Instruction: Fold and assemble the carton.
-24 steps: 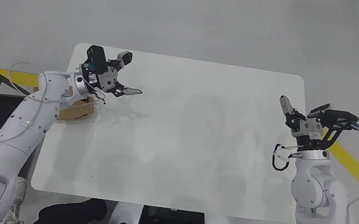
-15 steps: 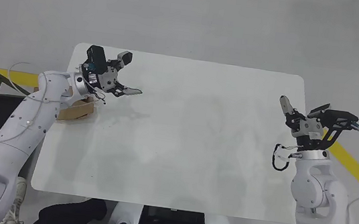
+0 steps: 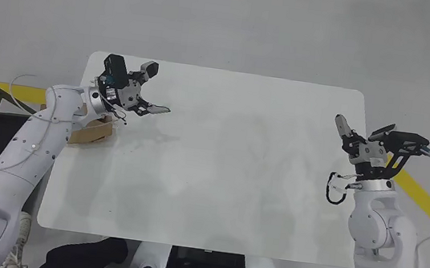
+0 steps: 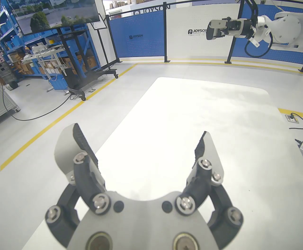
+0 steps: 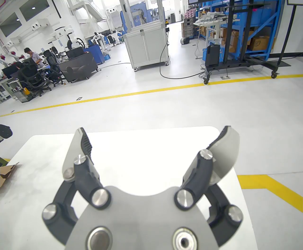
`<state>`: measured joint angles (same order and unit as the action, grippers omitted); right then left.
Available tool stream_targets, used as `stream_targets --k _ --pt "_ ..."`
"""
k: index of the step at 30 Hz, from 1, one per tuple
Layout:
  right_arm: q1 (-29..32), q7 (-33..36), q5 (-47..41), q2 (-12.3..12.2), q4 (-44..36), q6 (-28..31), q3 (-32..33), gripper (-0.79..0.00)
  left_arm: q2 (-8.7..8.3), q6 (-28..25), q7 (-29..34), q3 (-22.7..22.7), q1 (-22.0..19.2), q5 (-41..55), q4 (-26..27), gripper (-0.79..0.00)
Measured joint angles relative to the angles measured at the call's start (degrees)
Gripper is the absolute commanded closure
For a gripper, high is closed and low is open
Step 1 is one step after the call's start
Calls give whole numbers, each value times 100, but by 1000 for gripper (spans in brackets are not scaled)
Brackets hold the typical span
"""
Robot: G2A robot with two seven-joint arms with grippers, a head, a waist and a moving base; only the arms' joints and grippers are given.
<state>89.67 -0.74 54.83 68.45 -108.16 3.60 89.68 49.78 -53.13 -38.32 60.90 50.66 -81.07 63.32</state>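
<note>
Seen from above, the left gripper (image 3: 158, 89) is held over the upper left of the white table (image 3: 233, 185), its fingers spread wide and nothing gripped. The right gripper (image 3: 364, 124) is held at the table's right edge, likewise wide open and empty. The brown carton (image 3: 93, 129) is seen at the table's left edge, partly covered by the left arm (image 3: 46, 125).

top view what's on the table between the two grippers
Nothing: in the top view the stretch of table between the left gripper and the right gripper is bare.
</note>
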Motion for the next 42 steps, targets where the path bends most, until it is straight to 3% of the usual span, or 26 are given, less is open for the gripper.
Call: stream_targets --k 11,18,23,33,42 --pt "0 0 0 0 0 0 0 -785 0 12 15 20 23 40 -13 -785" --pt "0 0 0 0 0 0 0 -785 -86 -485 265 417 291 969 -226 -785" --pt "0 0 0 0 0 0 0 -785 -230 -487 538 449 486 1942 -373 -785" --pt "0 0 0 0 0 0 0 -785 -679 -487 2289 213 559 5274 -746 -785" --pt "0 0 0 0 0 0 0 -785 -676 -487 2231 215 560 5187 -744 -785"
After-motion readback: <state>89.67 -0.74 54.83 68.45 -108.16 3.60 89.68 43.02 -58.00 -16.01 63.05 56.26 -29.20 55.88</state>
